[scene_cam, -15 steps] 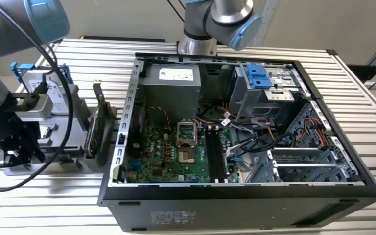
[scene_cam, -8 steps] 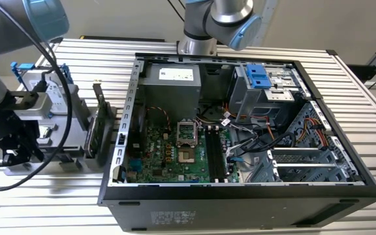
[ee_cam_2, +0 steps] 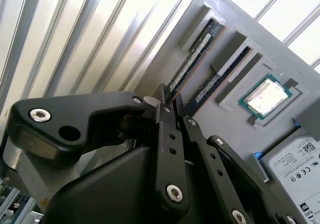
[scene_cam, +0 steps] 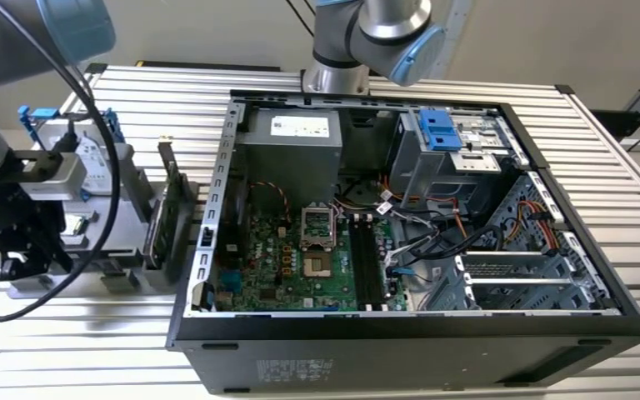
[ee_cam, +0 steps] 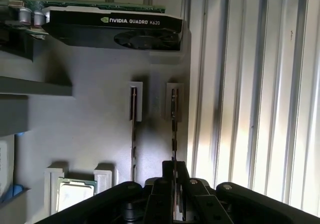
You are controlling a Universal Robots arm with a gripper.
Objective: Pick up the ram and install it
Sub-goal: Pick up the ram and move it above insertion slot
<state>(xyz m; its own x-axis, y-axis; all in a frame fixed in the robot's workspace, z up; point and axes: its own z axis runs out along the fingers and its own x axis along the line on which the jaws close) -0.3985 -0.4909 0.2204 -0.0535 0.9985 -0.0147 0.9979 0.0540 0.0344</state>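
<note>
**While pick-up is in hand: gripped, not lifted**

As the exterior view has it, the gripper [scene_cam: 9, 262] hangs over the grey holder [scene_cam: 129, 218]. In the first wrist view the ram [ee_cam: 174, 119] stands in the slot nearest the holder's edge, jaws closed on its top; a second stick [ee_cam: 133, 129] sits just beside. The second wrist view shows fingertips [ee_cam_2: 162, 104] flanking it. Judgement: draw straight along the slot, untilted, lest it bind.
</note>
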